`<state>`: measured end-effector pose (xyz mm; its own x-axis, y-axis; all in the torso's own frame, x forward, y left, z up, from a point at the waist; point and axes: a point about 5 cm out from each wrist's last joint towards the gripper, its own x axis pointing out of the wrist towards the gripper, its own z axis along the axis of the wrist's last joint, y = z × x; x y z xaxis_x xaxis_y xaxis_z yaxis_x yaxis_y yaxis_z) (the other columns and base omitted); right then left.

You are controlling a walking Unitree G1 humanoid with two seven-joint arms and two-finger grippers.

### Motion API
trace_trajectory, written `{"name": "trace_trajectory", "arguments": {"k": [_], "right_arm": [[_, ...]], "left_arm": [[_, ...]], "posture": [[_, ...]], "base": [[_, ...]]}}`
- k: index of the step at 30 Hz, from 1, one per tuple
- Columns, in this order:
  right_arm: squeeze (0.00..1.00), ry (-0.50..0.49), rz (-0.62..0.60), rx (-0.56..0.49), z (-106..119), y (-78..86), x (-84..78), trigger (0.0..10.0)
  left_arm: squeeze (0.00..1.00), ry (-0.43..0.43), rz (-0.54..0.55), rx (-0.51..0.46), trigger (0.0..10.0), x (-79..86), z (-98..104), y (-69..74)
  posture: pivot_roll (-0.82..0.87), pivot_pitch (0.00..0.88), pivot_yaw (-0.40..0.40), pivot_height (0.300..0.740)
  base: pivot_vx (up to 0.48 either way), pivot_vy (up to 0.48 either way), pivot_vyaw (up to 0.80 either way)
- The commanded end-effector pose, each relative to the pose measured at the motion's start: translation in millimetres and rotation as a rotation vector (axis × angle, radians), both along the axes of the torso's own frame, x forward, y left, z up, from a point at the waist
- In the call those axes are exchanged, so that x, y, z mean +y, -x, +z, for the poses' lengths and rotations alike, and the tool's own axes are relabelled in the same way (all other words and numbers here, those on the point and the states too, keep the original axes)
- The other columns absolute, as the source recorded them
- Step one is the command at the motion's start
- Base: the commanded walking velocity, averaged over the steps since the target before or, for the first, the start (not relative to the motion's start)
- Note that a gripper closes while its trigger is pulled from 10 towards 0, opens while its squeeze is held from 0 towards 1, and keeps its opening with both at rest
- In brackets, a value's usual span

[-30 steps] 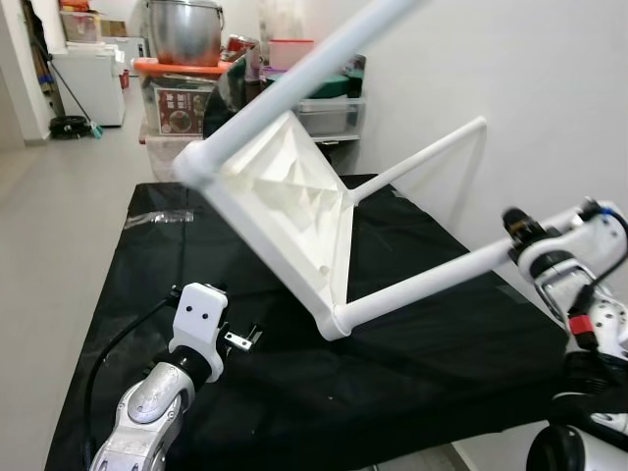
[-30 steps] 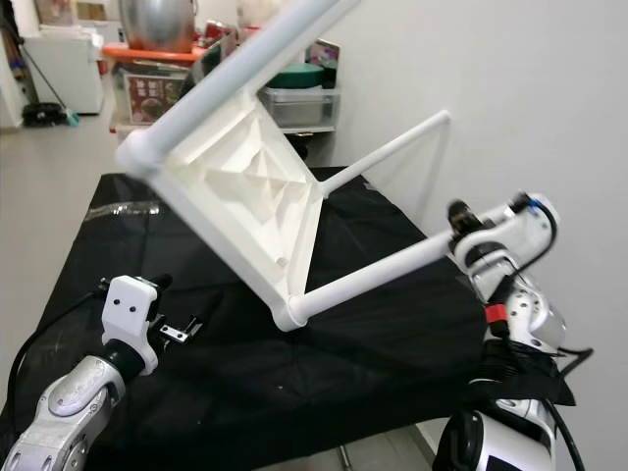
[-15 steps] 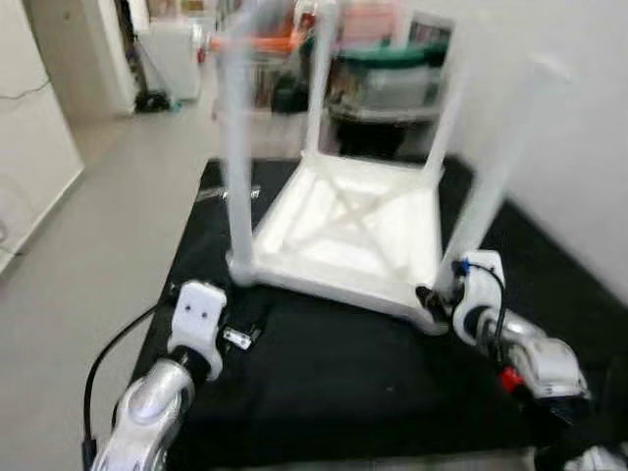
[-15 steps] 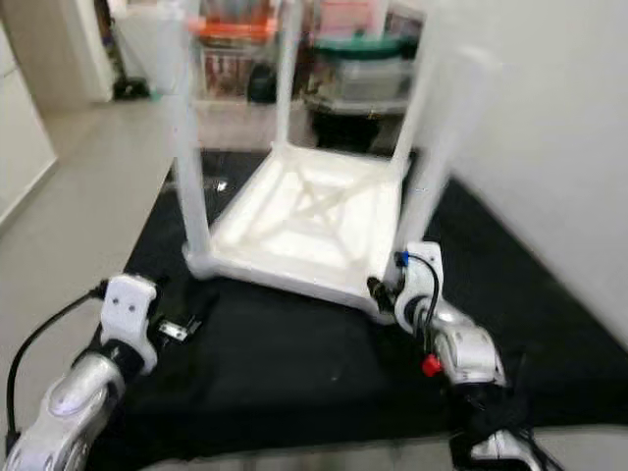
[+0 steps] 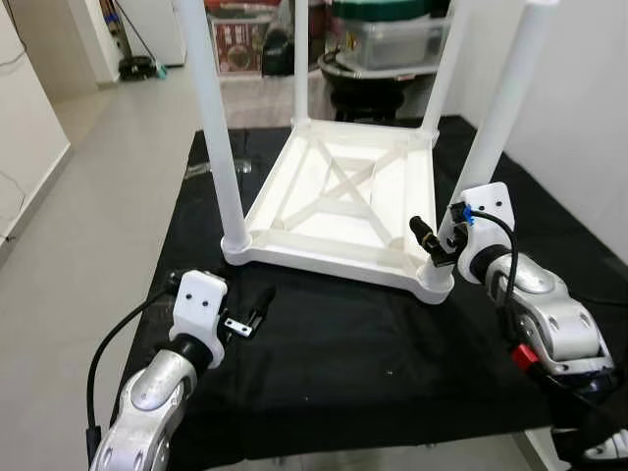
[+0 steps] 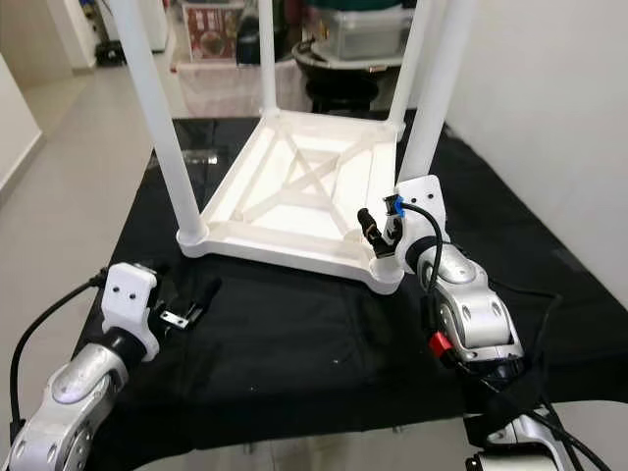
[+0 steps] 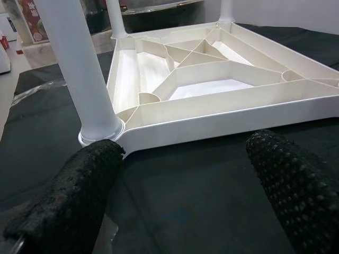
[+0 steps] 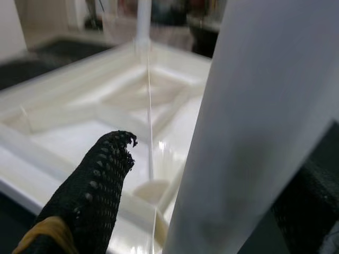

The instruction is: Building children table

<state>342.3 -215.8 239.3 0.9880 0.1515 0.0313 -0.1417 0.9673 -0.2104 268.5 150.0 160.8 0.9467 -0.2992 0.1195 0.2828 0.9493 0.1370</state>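
Nearest the camera, the left gripper [image 5: 257,306] hovers low over the black cloth-covered work surface [image 5: 353,363], its two knobbly black fingers [image 7: 79,196] spread apart with nothing between them, aimed at the near-left corner of the table. Just beyond it the white plastic children's table [image 5: 339,206] lies upside down on the cloth, its square top flat against the surface and its four smooth round white legs [image 5: 208,118] standing straight up from the corners. The underside is a shallow open tray of moulded ribs: a rim all round, a diagonal cross in the middle and small curved webs at each leg socket. At the near-right corner the right gripper [image 5: 439,238] sits at the base of the near-right leg [image 5: 500,108], one textured black finger [image 8: 100,185] on either side of the tube; whether the fingers press on it cannot be told. Beyond the cloth, clear plastic storage boxes [image 5: 392,34] are in view, their contents too unclear to name.
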Motion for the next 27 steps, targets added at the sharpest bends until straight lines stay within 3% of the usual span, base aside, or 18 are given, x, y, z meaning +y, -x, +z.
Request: {"name": "trace_trajectory", "arguments": {"k": [1,7,12,17,24,25,26,27], "right_arm": [[0.0,0.006,0.035,-0.125,20.4,5.7,3.5,10.0],[0.0,0.04,-0.05,-0.185,18.9,16.0,1.2,10.0],[0.0,0.008,-0.048,-0.165,10.3,20.2,8.2,10.0],[0.0,-0.027,-0.008,-0.107,-9.8,26.5,26.6,10.0],[0.0,-0.016,-0.041,-0.102,-16.3,29.5,30.3,10.0],[0.0,0.073,0.121,-0.065,-24.9,38.9,43.4,10.0],[0.0,0.073,0.121,-0.065,-24.9,38.9,43.4,10.0],[0.0,0.201,0.359,-0.008,-40.3,58.8,59.7,10.0]], "left_arm": [[0.0,-0.002,-0.001,0.014,10.0,-0.1,-3.4,1.9],[0.0,0.005,-0.002,0.014,10.0,-0.8,-3.5,2.0],[0.0,0.007,0.0,0.013,10.0,-0.6,-3.5,1.4],[0.0,0.03,0.048,-0.015,10.0,5.1,2.4,-2.8],[0.0,0.03,0.057,-0.021,10.0,6.9,2.8,-1.8],[0.0,0.031,0.057,-0.021,10.0,6.8,2.8,-1.5],[0.0,0.031,0.057,-0.021,10.0,6.8,2.8,-1.5],[0.0,0.031,0.057,-0.022,10.0,6.5,2.9,-1.5]], "posture": [[0.03,0.0,-0.042,0.74],[0.02,0.0,-0.039,0.74],[0.02,0.0,-0.034,0.74],[0.03,0.0,-0.034,0.74],[0.03,0.0,-0.033,0.74],[0.02,0.0,-0.03,0.74],[0.02,0.0,-0.03,0.74],[0.02,0.0,-0.028,0.74]], "base": [[0.0,0.0,0.0],[0.0,0.0,0.0],[0.0,0.0,0.0],[0.0,0.0,0.0],[0.0,0.0,0.0],[0.0,0.0,0.0],[0.0,0.0,0.0],[0.0,0.0,0.0]]}}
